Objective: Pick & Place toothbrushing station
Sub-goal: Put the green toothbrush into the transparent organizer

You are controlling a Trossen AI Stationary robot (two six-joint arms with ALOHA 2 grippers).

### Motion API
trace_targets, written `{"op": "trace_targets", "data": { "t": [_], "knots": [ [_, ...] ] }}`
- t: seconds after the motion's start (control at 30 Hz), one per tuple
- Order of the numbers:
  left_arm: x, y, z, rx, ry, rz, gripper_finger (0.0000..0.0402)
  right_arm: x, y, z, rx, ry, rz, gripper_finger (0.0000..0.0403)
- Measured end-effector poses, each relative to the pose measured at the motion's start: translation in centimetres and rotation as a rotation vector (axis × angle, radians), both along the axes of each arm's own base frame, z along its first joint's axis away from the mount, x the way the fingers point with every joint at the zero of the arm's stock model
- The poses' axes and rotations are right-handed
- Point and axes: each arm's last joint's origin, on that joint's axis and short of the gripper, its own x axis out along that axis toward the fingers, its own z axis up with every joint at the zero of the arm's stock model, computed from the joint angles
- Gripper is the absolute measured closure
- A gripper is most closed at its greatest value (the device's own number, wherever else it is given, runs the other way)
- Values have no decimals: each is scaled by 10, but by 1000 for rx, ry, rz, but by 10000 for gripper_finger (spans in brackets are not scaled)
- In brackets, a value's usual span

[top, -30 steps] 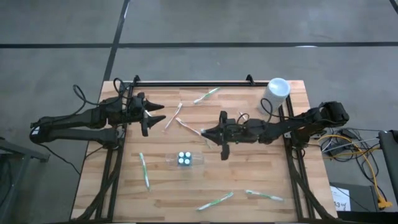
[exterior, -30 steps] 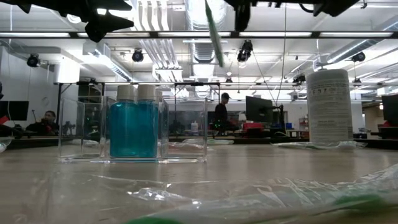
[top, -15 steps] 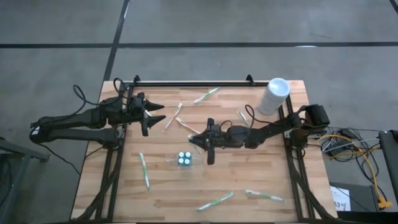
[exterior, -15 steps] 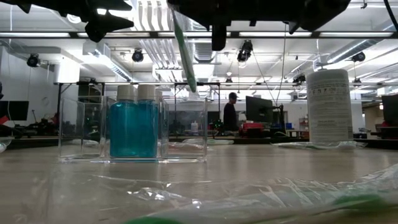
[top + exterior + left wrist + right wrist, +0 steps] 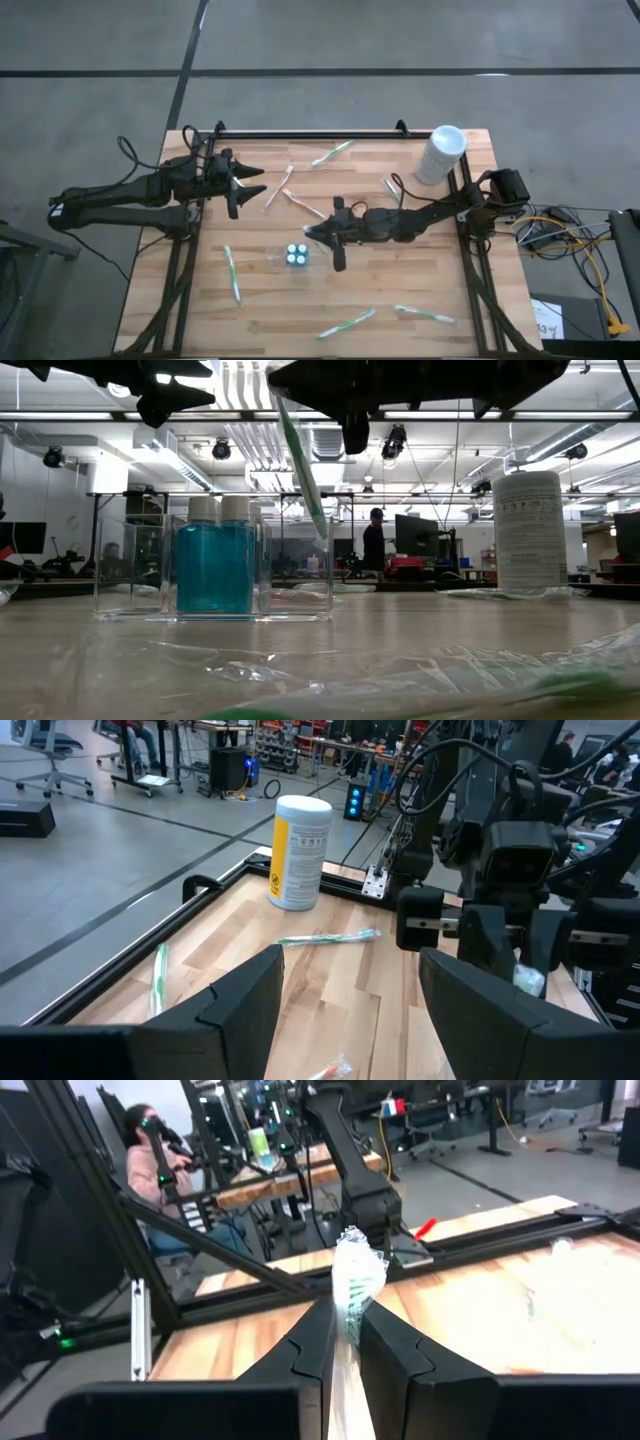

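The right gripper (image 5: 318,233) is clamped on a plastic-wrapped green toothbrush (image 5: 303,460), which hangs tilted from its closed fingers (image 5: 385,1345) just above the right end of the clear acrylic organiser box (image 5: 300,575); that box sits near the table's middle and holds 4 bottles of blue mouthwash (image 5: 213,565) at its left end. The left gripper (image 5: 243,183) waits wide open and empty at the far left of the wooden table (image 5: 440,270). Risks, as I judge them: the brush hangs askew, so its tip may catch the box wall and tip out; the slippery wrapper (image 5: 357,1275) could slide in the grip; a low gripper could nudge the box or bottles.
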Motion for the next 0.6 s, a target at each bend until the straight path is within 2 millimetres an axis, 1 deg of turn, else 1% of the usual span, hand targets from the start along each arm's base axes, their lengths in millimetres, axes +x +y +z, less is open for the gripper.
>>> {"op": "trace_targets", "data": {
  "t": [0.17, 0.33, 0.47, 0.6],
  "knots": [
    [0, 0, 0, 0, 0, 0, 162, -2, -1, -6, -5, 29, -21, 369],
    [0, 0, 0, 0, 0, -4, 162, -7, -3, -16, 36, 64, -46, 369],
    [0, 0, 0, 0, 0, -4, 162, -11, -4, -23, 35, 86, -56, 369],
    [0, 0, 0, 0, 0, -3, 162, -12, -4, -25, 33, 94, -59, 369]
  ]
}}
